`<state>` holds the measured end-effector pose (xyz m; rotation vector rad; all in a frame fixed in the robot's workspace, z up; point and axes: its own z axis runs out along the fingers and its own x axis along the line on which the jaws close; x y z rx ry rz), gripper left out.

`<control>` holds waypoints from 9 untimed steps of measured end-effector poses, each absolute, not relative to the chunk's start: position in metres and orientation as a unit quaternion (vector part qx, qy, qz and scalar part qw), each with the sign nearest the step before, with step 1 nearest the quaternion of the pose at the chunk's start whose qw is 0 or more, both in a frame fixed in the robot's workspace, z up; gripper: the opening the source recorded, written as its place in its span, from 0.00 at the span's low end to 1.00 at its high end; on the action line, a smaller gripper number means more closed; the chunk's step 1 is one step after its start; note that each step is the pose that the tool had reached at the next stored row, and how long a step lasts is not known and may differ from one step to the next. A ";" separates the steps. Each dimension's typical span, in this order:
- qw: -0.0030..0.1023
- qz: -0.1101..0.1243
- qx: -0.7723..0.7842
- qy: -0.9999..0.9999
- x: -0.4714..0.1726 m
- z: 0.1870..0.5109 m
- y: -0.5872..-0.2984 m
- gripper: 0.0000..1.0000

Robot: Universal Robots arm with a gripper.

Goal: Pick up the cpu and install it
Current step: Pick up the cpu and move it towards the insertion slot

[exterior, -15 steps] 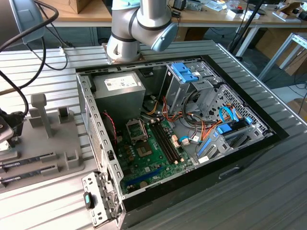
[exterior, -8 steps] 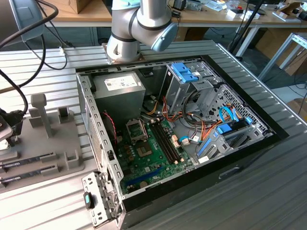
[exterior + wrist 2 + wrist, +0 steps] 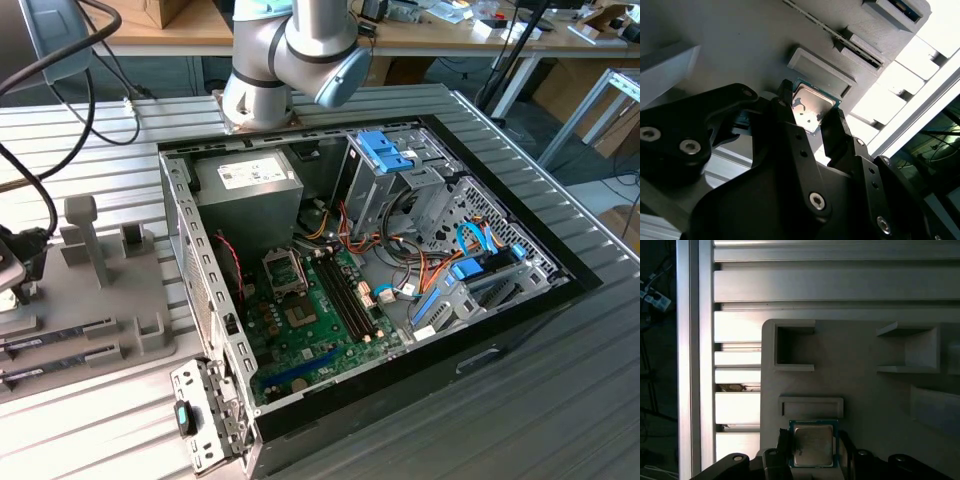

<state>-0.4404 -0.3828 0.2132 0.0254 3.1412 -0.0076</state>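
Observation:
The cpu [image 3: 812, 444], a small square chip with a dull silver top and a thin green rim, lies flat on the grey fixture plate [image 3: 860, 390], just beside a low grey ridge [image 3: 811, 406]. My gripper [image 3: 812, 452] straddles it. One black finger [image 3: 784, 450] sits against one edge and the other finger [image 3: 845, 452] against the opposite edge. In the second wrist view the cpu [image 3: 812, 107] shows again between the same fingers of the gripper [image 3: 810, 114]. In the exterior view the arm's wrist end [image 3: 15, 262] hangs over the fixture plate [image 3: 100, 300] at the exterior view's left edge.
An open computer case [image 3: 380, 250] holds the green motherboard [image 3: 320, 320] with its socket frame [image 3: 283, 270], a power-supply box [image 3: 248, 190] and blue drive brackets [image 3: 385, 150]. Two memory sticks [image 3: 60, 342] lie on the fixture. Raised grey blocks [image 3: 910, 350] and a square pocket [image 3: 792, 346] surround the cpu.

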 end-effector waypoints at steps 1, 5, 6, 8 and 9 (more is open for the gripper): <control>0.000 -0.002 0.008 1.000 -0.440 0.213 -0.383 0.47; 0.000 -0.002 0.008 1.000 -0.440 0.214 -0.383 0.47; 0.000 -0.002 0.008 1.000 -0.440 0.215 -0.383 0.47; 0.000 -0.002 0.008 1.000 -0.440 0.215 -0.383 0.47; 0.000 -0.002 0.008 1.000 -0.440 0.216 -0.383 0.47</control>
